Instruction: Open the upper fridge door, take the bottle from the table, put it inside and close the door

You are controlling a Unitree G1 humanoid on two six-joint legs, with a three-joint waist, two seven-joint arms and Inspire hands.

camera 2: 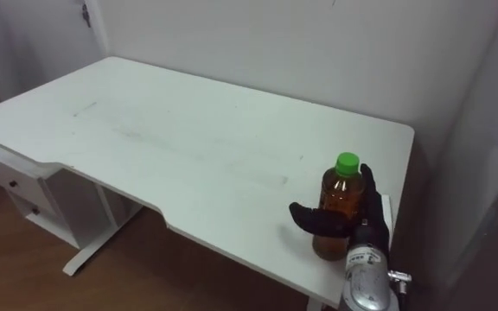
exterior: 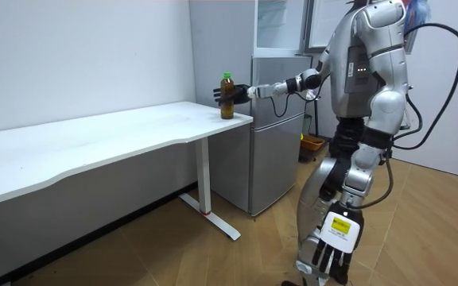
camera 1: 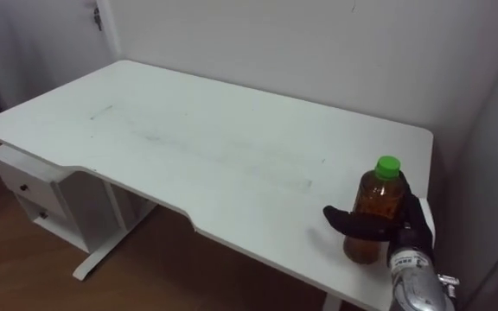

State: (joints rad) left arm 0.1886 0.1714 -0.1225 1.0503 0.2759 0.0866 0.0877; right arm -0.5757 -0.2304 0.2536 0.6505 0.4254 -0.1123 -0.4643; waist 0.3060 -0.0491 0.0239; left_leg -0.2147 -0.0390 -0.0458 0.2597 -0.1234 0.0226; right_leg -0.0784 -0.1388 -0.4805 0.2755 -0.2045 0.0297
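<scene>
Reaching round the upright bottle (camera 1: 379,200) on the table (camera 1: 223,142), right hand (camera 1: 412,226) open, arm outstretched.

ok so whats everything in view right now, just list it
bottle: one, amber with green cap, upright near the table's right end
table: one, white, along the wall before the robot
drawer unit: one, white, under the table's left end
fridge: one, grey, beside the table's right end
small thing: one, orange-yellow, on the floor past the fridge, too small to tell
right hand: one, black, open round the bottle
left hand: one, black, hanging low at the robot's side
</scene>
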